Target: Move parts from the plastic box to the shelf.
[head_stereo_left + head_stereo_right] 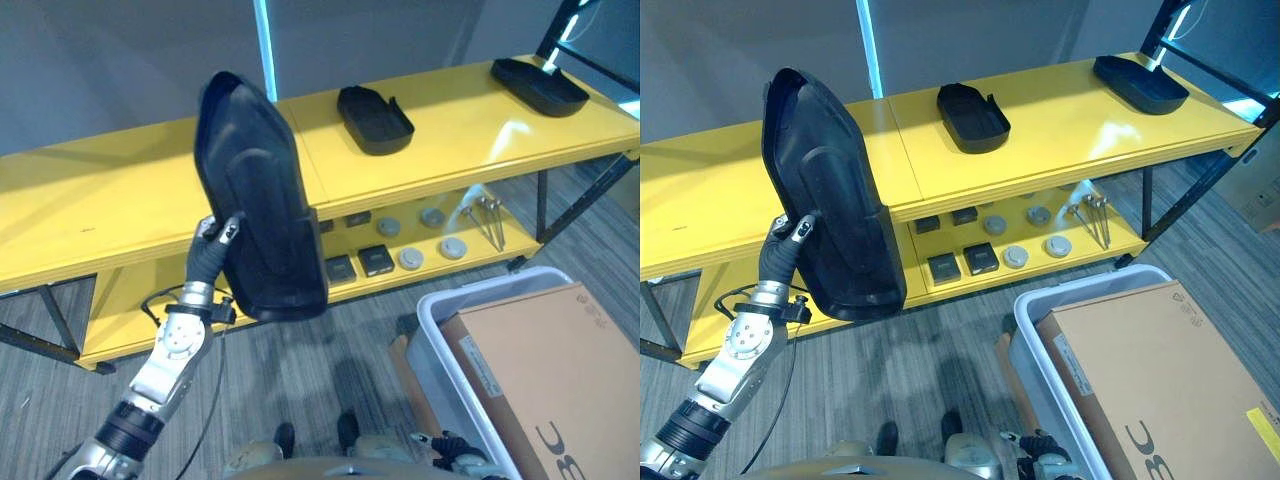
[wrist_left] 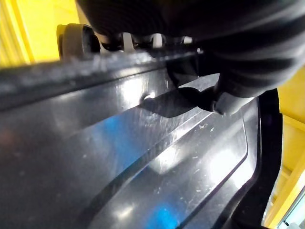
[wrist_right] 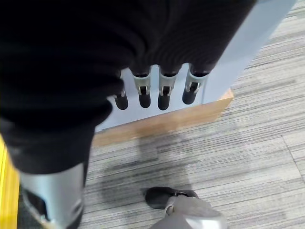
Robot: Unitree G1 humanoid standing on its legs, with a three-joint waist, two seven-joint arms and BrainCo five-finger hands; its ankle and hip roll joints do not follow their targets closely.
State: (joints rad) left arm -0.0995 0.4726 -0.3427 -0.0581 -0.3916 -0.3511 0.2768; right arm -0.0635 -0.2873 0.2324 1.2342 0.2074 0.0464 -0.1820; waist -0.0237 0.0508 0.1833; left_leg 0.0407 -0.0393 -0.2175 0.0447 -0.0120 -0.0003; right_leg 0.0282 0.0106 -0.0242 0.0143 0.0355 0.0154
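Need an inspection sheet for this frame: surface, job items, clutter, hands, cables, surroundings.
Surface: yellow shelf, top board carries two black parts, one near the middle and one at the far right end.
Job's things: large black part held upright in front of the shelf; plastic box on the floor at the right, a cardboard box in it.
Clutter: lower shelf board holds small dark blocks, grey discs and metal rods.
Hands: left hand grips the large part's edge; right hand hangs beside the box, fingers relaxed.
Cables: a black one hangs from the left arm near the wrist.
Surroundings: grey carpet, grey wall.
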